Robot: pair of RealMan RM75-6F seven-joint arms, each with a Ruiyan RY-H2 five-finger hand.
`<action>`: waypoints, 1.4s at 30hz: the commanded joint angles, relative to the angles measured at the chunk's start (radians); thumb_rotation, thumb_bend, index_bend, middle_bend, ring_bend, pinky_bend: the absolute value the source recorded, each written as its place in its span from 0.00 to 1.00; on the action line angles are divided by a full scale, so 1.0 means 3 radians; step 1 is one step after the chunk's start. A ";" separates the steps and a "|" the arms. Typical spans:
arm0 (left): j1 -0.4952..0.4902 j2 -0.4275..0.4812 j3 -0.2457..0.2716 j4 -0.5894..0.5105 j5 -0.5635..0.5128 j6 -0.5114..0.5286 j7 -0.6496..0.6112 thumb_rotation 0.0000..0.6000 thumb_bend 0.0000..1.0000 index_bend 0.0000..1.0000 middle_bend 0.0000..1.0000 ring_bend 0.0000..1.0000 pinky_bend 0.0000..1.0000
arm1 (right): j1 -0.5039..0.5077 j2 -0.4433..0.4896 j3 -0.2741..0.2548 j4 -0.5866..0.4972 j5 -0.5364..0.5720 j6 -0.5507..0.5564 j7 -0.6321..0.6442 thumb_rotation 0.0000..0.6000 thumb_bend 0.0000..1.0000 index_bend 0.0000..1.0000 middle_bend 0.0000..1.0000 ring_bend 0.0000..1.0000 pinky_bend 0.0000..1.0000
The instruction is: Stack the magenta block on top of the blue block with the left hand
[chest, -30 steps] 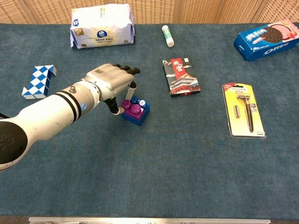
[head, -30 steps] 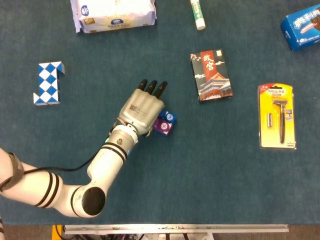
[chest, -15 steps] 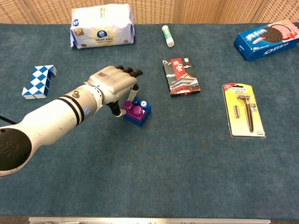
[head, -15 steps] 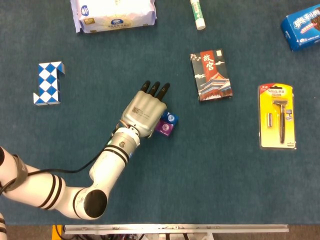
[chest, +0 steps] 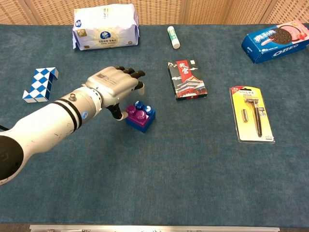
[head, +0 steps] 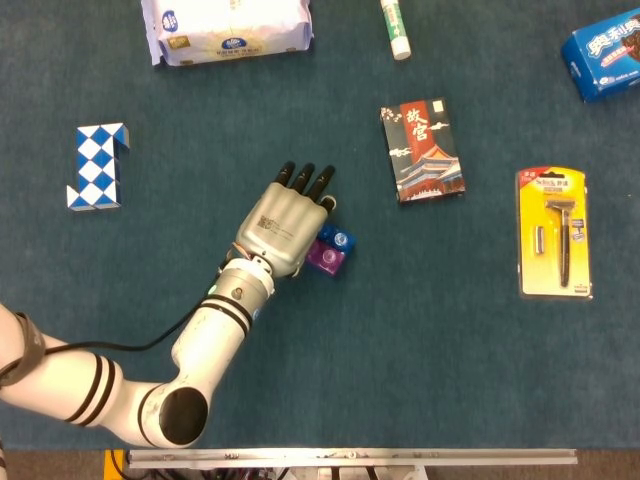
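Two blocks sat as one stack just off the thumb side of the left hand: magenta block sat on top of the blue block, studs up, resting on the table. In the head view the magenta block showed half tucked under the hand's edge, with the blue block peeking out beyond it.

Change over the last second: the hand nudged over toward the stack, then pulled back and lifted a bit. The stack ended up close to where it started and stayed together, not tipped.

Hand state: fingers loosely curled and spread, hanging above and behind the stack with visible daylight under them, so nothing was pinched. The thumb tip was just beside the magenta block; I couldn't tell from either view whether it was touching. I read it as released, with the hand empty.

The right hand didn't show in either view.

My read for the task: placement looks done, magenta over blue and holding on its own. Seating looked offset toward the thumb side rather than square, but I couldn't confirm whether the studs were locked. What's left is likely a clean retreat up and away from the stack without the thumb clipping the magenta block.
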 commanded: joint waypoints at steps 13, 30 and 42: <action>0.0370 0.0565 0.0334 -0.0543 0.0376 0.0596 0.0017 1.00 0.29 0.15 0.00 0.00 0.07 | -0.0003 -0.0004 -0.0002 -0.0012 0.0012 0.0002 -0.0036 1.00 0.00 0.00 0.08 0.00 0.27; 0.1645 0.1170 0.1253 -0.0179 0.2321 0.1515 -0.0808 1.00 0.29 0.19 0.00 0.00 0.07 | 0.0014 -0.0076 0.0010 -0.0042 0.0083 -0.0014 -0.0285 1.00 0.00 0.00 0.08 0.00 0.27; 0.2309 0.1351 0.1274 0.0689 0.2947 0.1619 -0.1905 1.00 0.29 0.23 0.01 0.00 0.07 | 0.0029 -0.0134 -0.0012 -0.0077 0.0062 -0.0019 -0.0469 1.00 0.00 0.00 0.08 0.00 0.27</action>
